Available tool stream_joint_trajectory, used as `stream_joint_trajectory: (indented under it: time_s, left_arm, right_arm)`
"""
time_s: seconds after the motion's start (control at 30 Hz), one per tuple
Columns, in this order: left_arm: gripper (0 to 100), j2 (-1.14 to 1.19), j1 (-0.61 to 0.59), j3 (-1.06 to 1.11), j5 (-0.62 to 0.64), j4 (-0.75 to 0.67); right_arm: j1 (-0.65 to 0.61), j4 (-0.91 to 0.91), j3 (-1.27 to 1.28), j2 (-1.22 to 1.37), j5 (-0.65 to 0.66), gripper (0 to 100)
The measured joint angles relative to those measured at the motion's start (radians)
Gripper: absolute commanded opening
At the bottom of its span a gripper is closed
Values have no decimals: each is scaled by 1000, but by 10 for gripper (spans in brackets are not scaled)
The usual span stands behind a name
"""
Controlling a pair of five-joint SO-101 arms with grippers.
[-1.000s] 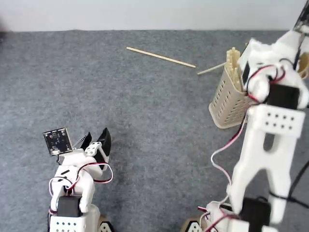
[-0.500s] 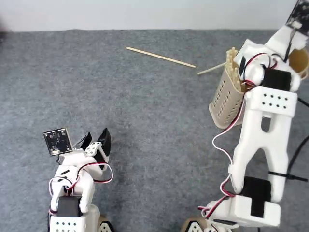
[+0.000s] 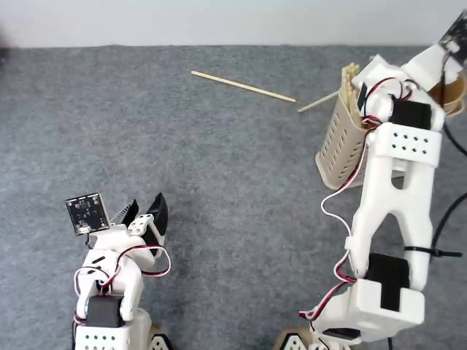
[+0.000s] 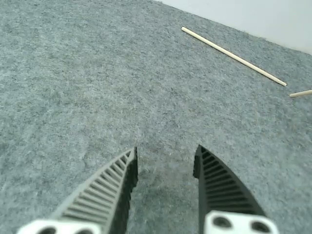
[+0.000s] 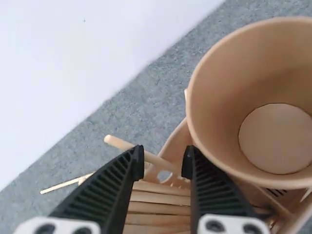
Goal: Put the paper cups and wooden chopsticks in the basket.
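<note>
A grey felt-like mat covers the table up to a white wall. Near the wall, 1 loose chopstick lies flat on the mat. Its long axis runs almost along the wall, a little slanted, and the end closer to the basket is also closer to the arms. A 2nd stick lies just beside the basket and points at it; whether its hidden end touches the basket I cannot tell. The basket stands at the right side of the mat and already holds a bundle of chopsticks and 1 cup with its mouth up. I judge the task mostly done: the 2 sticks on the mat are left. The right gripper hangs over the basket, jaws a little apart, holding nothing. The left gripper sits low over the mat, well apart from the sticks, jaws spread and empty.
</note>
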Motion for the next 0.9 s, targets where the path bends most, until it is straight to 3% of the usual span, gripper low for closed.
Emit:
stream_joint_trajectory:
  time_s: [0.9]
  left_arm:
    - [188,0,0,0,0,0]
  right_arm:
    - [-41,41,0,-83,-26,154]
